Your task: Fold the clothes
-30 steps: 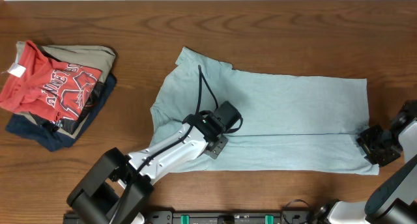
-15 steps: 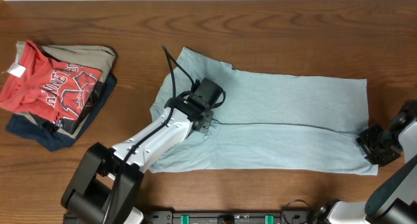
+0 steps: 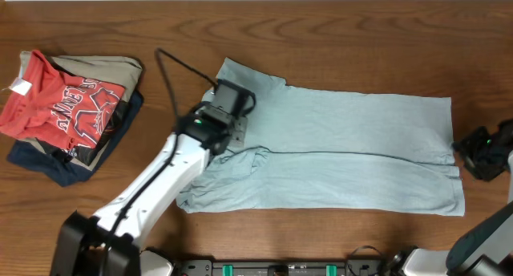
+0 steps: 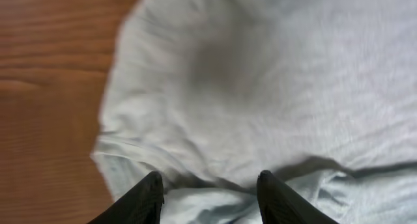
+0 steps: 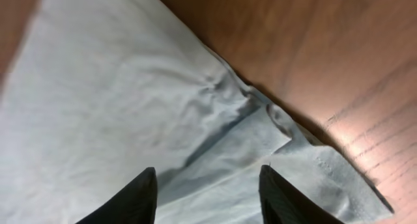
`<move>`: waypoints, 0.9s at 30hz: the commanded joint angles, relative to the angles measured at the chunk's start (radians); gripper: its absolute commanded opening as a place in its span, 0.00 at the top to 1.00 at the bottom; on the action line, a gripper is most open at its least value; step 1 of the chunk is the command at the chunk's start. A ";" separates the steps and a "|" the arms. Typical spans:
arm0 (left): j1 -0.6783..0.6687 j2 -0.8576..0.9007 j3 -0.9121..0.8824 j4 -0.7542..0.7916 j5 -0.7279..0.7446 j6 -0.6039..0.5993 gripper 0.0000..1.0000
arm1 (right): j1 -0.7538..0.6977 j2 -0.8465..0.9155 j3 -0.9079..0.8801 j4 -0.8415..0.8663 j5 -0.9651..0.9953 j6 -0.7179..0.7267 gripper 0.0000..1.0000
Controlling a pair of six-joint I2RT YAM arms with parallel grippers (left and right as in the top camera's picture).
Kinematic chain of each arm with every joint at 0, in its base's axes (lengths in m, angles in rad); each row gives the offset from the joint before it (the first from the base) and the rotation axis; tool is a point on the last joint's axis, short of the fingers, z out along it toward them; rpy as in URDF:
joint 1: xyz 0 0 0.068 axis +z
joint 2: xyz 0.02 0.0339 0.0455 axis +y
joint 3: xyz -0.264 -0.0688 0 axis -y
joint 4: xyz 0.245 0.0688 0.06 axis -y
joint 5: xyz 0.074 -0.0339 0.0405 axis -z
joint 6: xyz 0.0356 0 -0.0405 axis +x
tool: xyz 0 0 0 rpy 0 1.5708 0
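The pale blue T-shirt [image 3: 345, 148] lies spread on the table, its near long edge folded up to a seam across the middle. My left gripper [image 3: 227, 125] is open over the shirt's left part, near the collar end. In the left wrist view its open jaws [image 4: 210, 185] hover over rumpled shirt fabric [image 4: 260, 87]. My right gripper [image 3: 474, 157] is at the shirt's right edge. In the right wrist view its jaws [image 5: 208, 182] are open over the folded corner of the shirt [image 5: 130, 107].
A pile of other clothes [image 3: 68, 115], a red shirt with white lettering on khaki and navy garments, sits at the far left. The brown wooden table [image 3: 361, 35] shows around the shirt. A black cable [image 3: 180, 63] trails from the left arm.
My left gripper moved up and to the left across the shirt, carrying the near edge over, and has let go. My right gripper drew back a little to the right, off the corner.
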 commanded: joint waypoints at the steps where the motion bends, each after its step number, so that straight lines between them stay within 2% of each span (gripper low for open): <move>1: 0.005 -0.010 0.016 -0.030 0.074 -0.016 0.51 | 0.003 -0.013 0.003 -0.059 -0.029 -0.050 0.61; 2: 0.004 -0.010 0.016 -0.044 0.094 -0.034 0.51 | 0.003 -0.013 -0.005 -0.085 -0.029 -0.053 0.72; 4: 0.004 -0.010 0.016 -0.072 0.125 -0.071 0.51 | 0.004 -0.013 -0.033 -0.110 -0.031 -0.063 0.86; 7: 0.004 -0.010 0.016 -0.107 0.143 -0.105 0.52 | 0.006 -0.013 -0.092 -0.103 -0.032 -0.076 0.99; 16: 0.005 -0.010 0.016 -0.138 0.143 -0.104 0.52 | 0.009 -0.013 -0.279 0.096 -0.033 -0.079 0.99; 24: 0.005 -0.010 0.016 -0.140 0.143 -0.104 0.52 | 0.010 -0.013 -0.298 0.306 -0.034 -0.010 0.97; 27: 0.005 -0.010 0.016 -0.140 0.143 -0.105 0.52 | 0.010 -0.013 -0.298 0.422 -0.046 0.048 0.92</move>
